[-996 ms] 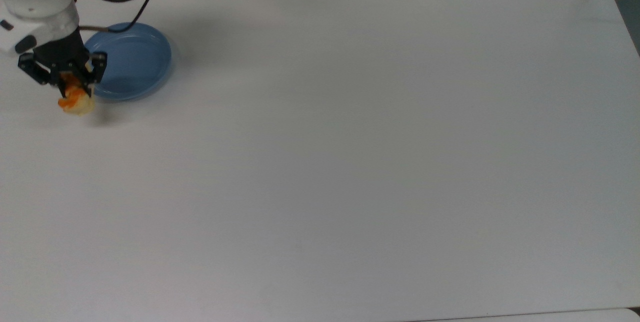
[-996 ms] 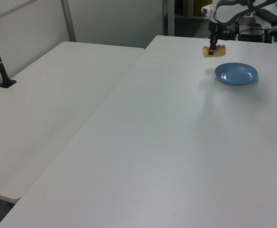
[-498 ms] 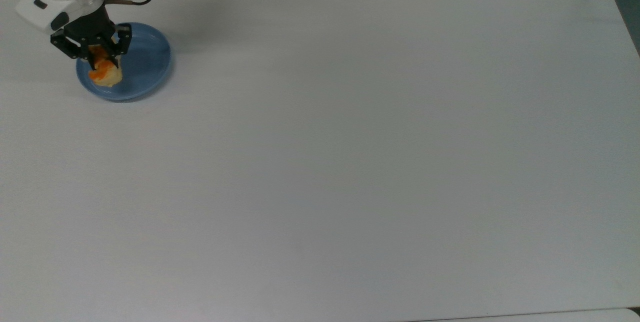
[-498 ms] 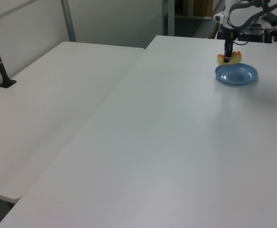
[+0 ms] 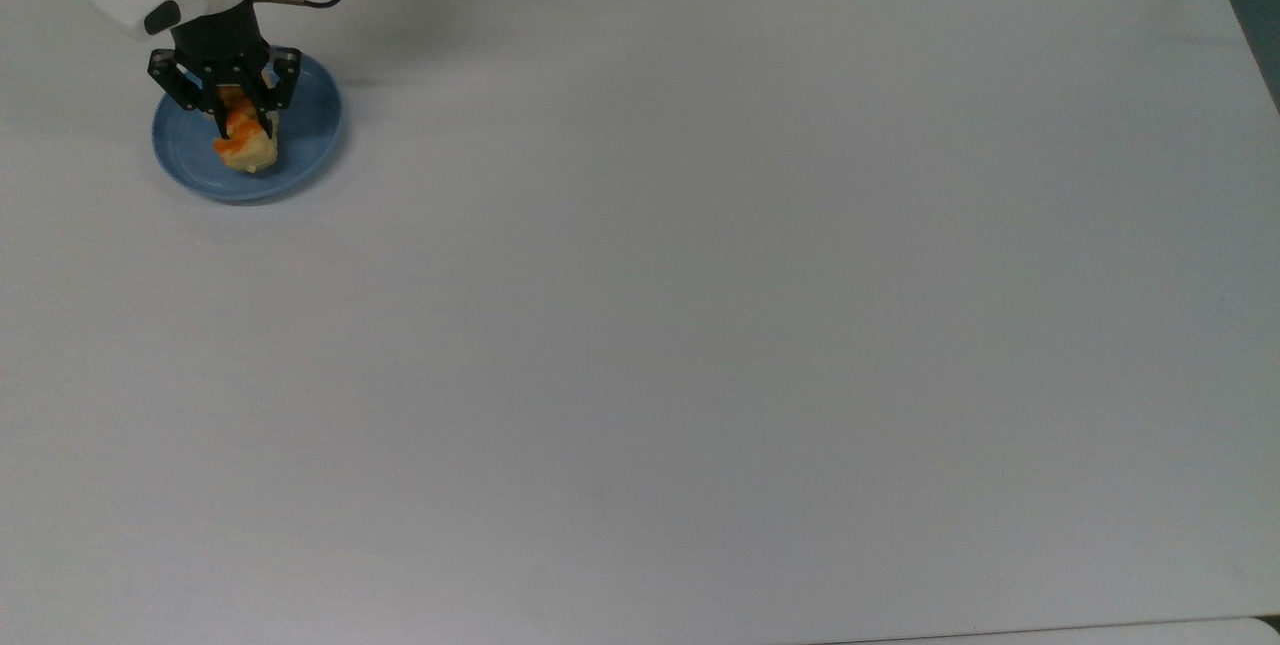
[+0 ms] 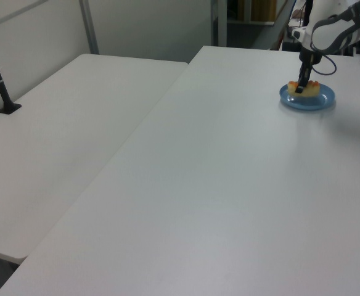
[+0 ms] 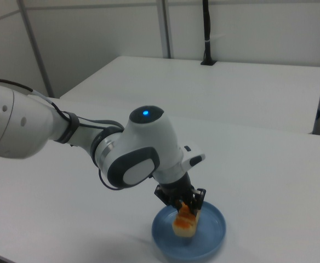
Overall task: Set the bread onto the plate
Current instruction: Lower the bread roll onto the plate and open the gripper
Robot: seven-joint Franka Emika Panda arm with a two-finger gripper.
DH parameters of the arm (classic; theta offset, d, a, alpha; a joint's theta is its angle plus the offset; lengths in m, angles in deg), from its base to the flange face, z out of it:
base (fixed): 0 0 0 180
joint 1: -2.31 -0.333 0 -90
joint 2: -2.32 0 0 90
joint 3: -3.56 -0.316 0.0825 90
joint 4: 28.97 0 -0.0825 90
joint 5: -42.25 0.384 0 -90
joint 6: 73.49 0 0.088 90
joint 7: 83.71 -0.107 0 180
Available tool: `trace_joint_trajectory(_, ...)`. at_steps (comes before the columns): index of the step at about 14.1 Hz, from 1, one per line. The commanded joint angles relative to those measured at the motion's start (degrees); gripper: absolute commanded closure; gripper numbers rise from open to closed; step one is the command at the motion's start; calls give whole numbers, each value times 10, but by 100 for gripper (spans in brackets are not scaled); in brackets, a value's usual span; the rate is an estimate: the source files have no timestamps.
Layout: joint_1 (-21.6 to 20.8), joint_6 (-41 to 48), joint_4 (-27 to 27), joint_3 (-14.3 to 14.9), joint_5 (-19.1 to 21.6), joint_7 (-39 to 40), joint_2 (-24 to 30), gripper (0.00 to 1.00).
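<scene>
Over plate (image 5: 305, 140), bread (image 5: 247, 142), seemingly gripped

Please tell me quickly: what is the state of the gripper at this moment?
Gripper: shut on the small pale-yellow bread roll with orange-brown stripes, over the round light-blue plate.
</scene>
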Motion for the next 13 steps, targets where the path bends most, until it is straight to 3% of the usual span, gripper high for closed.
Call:
trace_joint_trajectory(1,-1,-22,27,3,44,5,19,61)
trace_joint_trajectory(5,4,-25,20,4,46,5,-1,44)
trace_joint_trajectory(6,5,-24,15,4,46,5,-8,27)
trace_joint_trajectory(8,8,-24,6,5,46,5,-13,19)
trace_joint_trajectory(9,12,-23,1,5,46,5,-16,0)
trace_joint_trajectory(13,3,20,-31,1,46,-16,-7,0)
